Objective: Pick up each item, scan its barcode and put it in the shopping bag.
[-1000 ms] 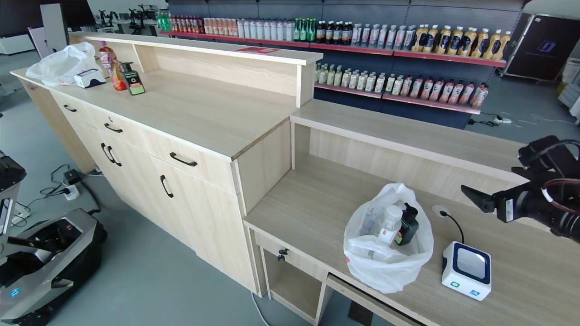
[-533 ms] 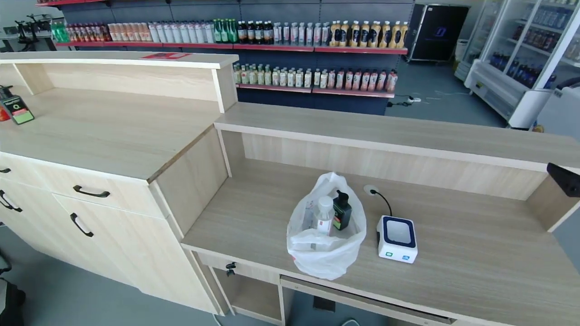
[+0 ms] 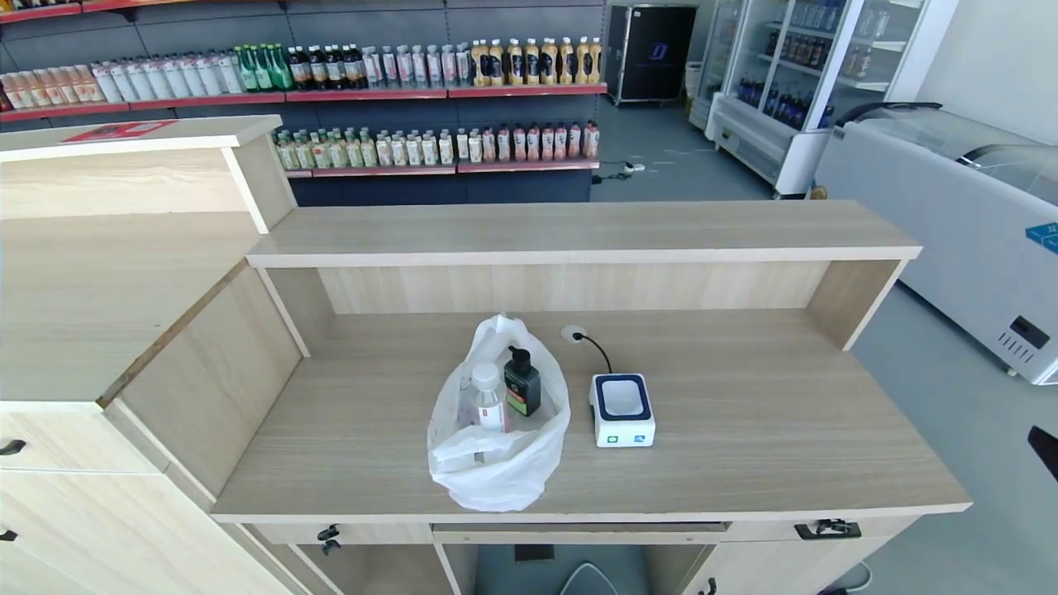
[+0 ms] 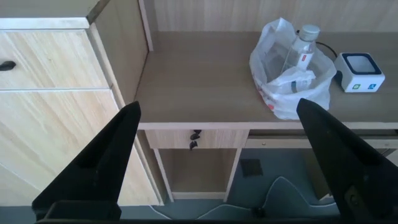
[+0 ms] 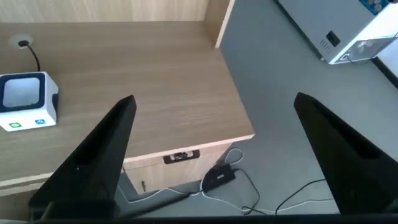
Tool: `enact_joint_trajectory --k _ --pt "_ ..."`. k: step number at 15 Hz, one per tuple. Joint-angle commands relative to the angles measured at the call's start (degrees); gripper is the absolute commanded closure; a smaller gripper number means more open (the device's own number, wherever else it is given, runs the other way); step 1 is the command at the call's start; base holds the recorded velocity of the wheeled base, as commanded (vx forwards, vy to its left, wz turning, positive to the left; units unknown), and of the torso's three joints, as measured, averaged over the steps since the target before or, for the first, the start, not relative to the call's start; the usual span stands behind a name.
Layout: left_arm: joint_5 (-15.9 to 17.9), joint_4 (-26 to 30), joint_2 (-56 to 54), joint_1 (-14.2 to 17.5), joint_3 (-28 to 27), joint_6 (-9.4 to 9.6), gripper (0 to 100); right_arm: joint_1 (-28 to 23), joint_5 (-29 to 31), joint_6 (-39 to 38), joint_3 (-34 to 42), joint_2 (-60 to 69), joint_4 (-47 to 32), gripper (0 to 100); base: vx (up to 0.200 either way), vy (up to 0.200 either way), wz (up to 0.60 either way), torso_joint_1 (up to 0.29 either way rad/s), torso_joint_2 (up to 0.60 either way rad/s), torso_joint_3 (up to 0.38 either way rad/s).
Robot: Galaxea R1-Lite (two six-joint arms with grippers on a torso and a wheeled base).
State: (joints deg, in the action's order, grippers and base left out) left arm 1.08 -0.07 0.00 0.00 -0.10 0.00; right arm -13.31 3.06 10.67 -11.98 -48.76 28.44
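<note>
A white plastic shopping bag point(image 3: 496, 450) stands open on the low wooden counter point(image 3: 760, 421). Inside it are a clear bottle with a white cap point(image 3: 488, 397) and a dark pump bottle point(image 3: 522, 384). The white barcode scanner point(image 3: 622, 409) sits just right of the bag, its cable running to a hole behind. My left gripper point(image 4: 217, 106) is open and empty, held above and in front of the counter's left end, with the bag point(image 4: 289, 84) and scanner point(image 4: 360, 65) beyond it. My right gripper point(image 5: 214, 98) is open and empty off the counter's right front corner, the scanner point(image 5: 25, 102) off to one side.
A raised ledge point(image 3: 579, 231) runs along the counter's back and a taller counter point(image 3: 91, 289) with cabinets joins it on the left. Bottle shelves point(image 3: 331, 91) line the far wall. A chest freezer point(image 3: 950, 190) stands on the floor at the right.
The whole head view has swung right, so the bag and scanner are now centred. The right arm, large at the picture's right a second ago, now shows as a dark tip at the lower right edge.
</note>
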Motion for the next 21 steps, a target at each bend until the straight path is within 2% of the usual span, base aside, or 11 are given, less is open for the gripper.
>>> enact_joint_trajectory --k 1,4,5,7,13,21 --pt "0.0 0.0 0.1 0.0 0.0 0.00 0 2.1 -1.6 -2.6 12.0 13.1 1.3 0 0.000 0.000 0.00 0.000 0.00 0.000" --pt "0.0 0.0 0.0 0.0 0.0 0.00 0 5.2 -1.9 -5.8 12.0 23.6 -9.1 0 0.000 0.000 0.00 0.000 0.00 0.000" --pt "0.0 0.0 0.0 0.0 0.0 0.00 0 6.8 -1.9 -6.9 12.0 30.6 -17.7 0 0.000 0.000 0.00 0.000 0.00 0.000" --pt "0.0 0.0 0.0 0.0 0.0 0.00 0 8.5 -2.0 -7.3 12.0 39.0 -25.0 0 0.000 0.000 0.00 0.000 0.00 0.000" --pt "0.0 0.0 0.0 0.0 0.0 0.00 0 13.0 -3.4 -8.7 12.0 48.8 -27.9 0 0.000 0.000 0.00 0.000 0.00 0.000" --pt "0.0 0.0 0.0 0.0 0.0 0.00 0 13.0 -3.1 -10.8 12.0 48.8 -27.9 0 0.000 0.000 0.00 0.000 0.00 0.000"
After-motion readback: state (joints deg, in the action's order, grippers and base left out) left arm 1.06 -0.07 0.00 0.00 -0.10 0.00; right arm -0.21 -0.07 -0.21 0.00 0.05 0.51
